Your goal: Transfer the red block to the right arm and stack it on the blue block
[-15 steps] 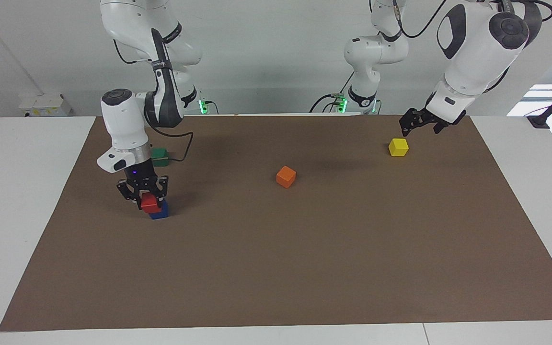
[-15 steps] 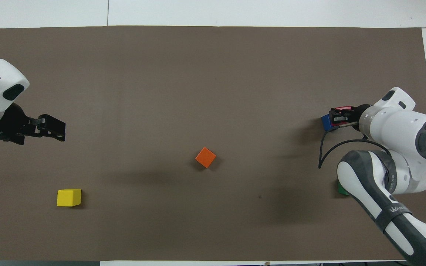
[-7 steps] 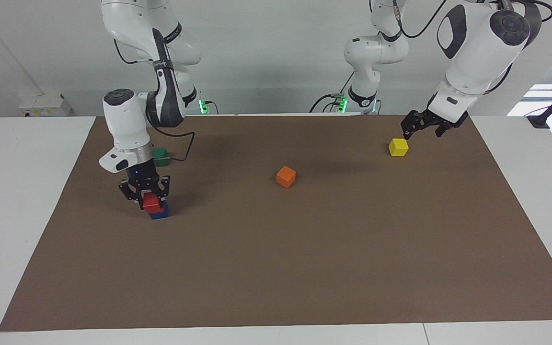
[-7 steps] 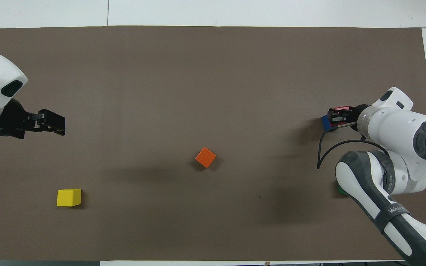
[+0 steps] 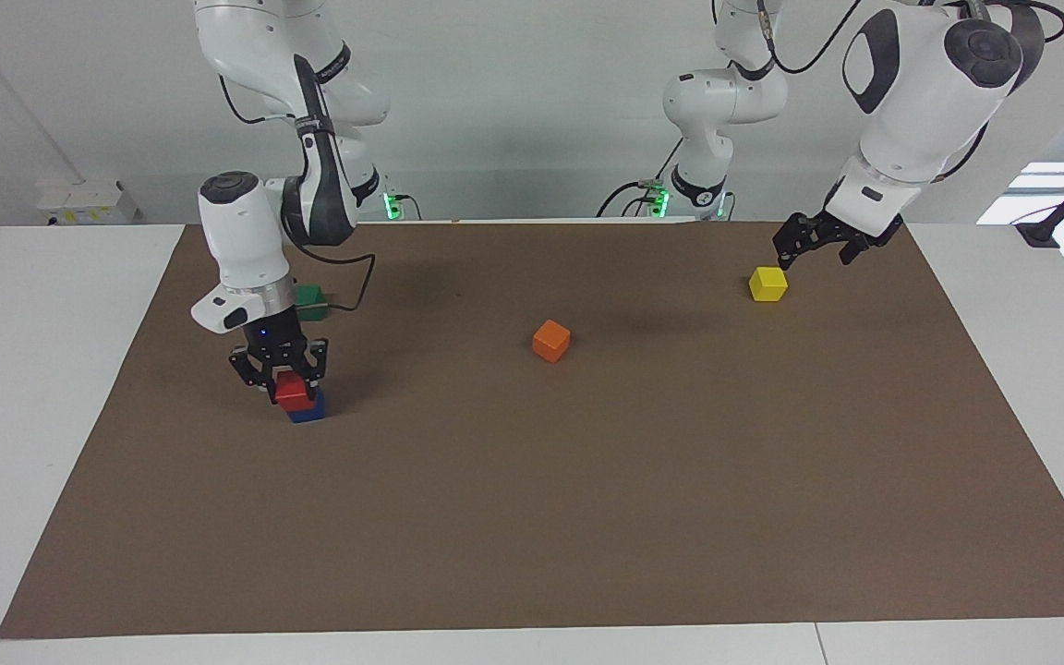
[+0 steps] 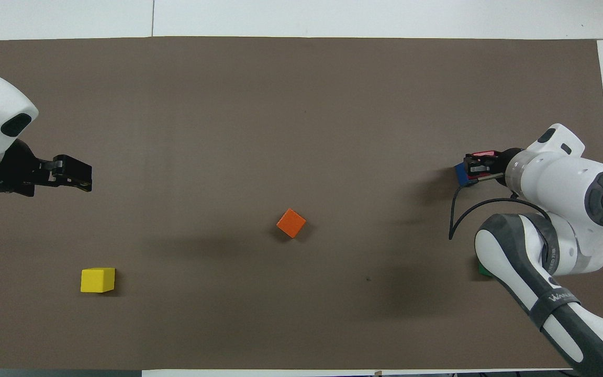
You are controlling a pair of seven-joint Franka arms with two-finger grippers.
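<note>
The red block (image 5: 292,390) is clamped in my right gripper (image 5: 280,382), which is shut on it. It sits on top of the blue block (image 5: 308,411), shifted a little away from the robots. In the overhead view the right gripper (image 6: 482,166) covers most of the red block (image 6: 483,154), and only a corner of the blue block (image 6: 460,174) shows. My left gripper (image 5: 814,249) hangs open and holds nothing, above the mat at the left arm's end, close to the yellow cube. The overhead view also shows the left gripper (image 6: 74,177).
An orange cube (image 5: 551,340) lies mid-mat. A yellow cube (image 5: 767,284) sits under the left gripper's reach. A green cube (image 5: 308,299) lies nearer to the robots than the blue block, beside the right arm's cable. A brown mat (image 5: 587,517) covers the white table.
The left gripper has drifted slightly away from the robots over the mat. The right gripper with the red block has shifted only a touch on the blue block.
</note>
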